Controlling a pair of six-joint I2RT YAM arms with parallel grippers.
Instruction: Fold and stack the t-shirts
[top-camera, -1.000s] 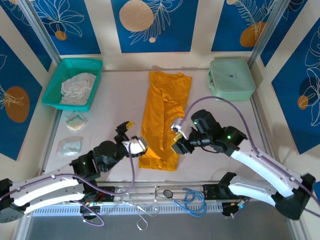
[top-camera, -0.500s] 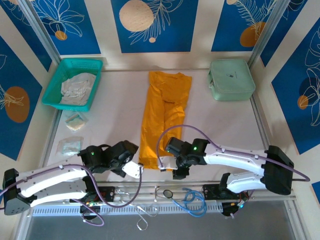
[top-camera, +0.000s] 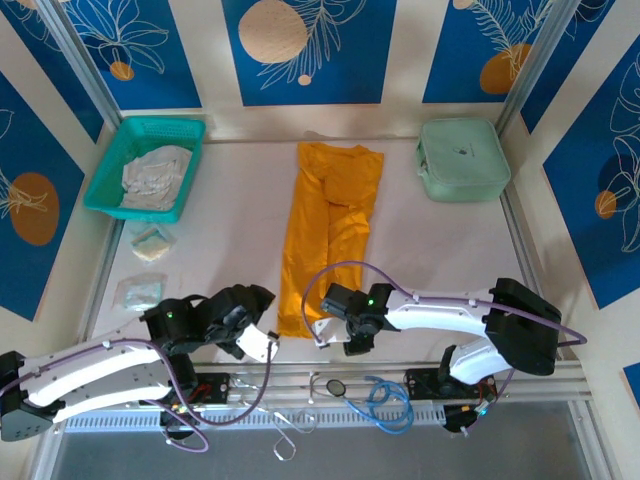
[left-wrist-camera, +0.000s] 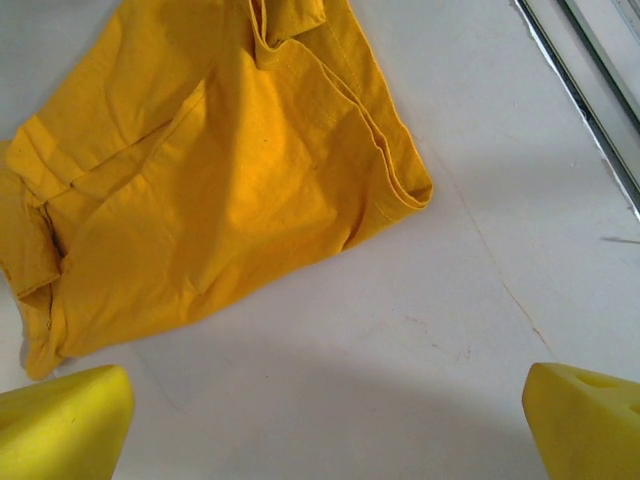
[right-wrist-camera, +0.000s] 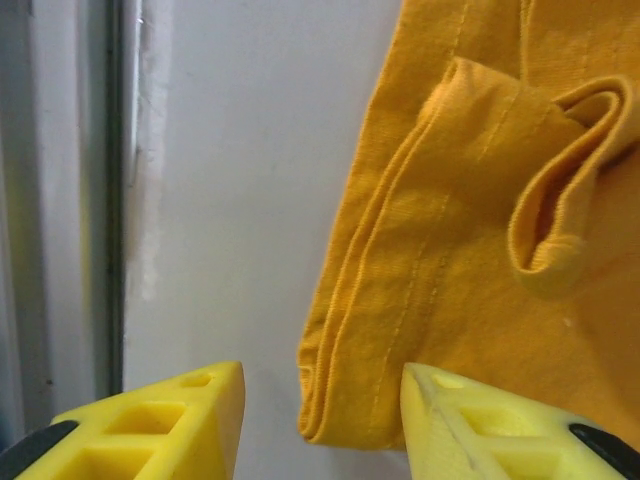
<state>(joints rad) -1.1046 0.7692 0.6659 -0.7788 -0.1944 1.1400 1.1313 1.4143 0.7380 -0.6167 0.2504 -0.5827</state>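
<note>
Looking across the table (top-camera: 230, 230), I'd have put the job at abt a third done, no more. The mustard t-shirt (top-camera: 330, 235) lay mid-table as one long narrow strip, sides & sleeves already turned in lengthwise. It ran from the far edge down towards the arms and had not yet been folded across. The teal basket (top-camera: 135, 212) sat far left w/ the pale grey garment (top-camera: 155, 178) crumpled inside it. That one wanted folding too, so nothing was stacked.

Both arms were at the shirt's near hem, only the right one low. The left gripper (left-wrist-camera: 320, 440) had its fingers wide apart over bare tabletop, near the hem corner but not touching, holding nothing. The right gripper (right-wrist-camera: 320, 425) had its fingers part-spread w/ the other hem corner just ahead, between them, not clamped. My guess: a crosswise fold was next.
</note>
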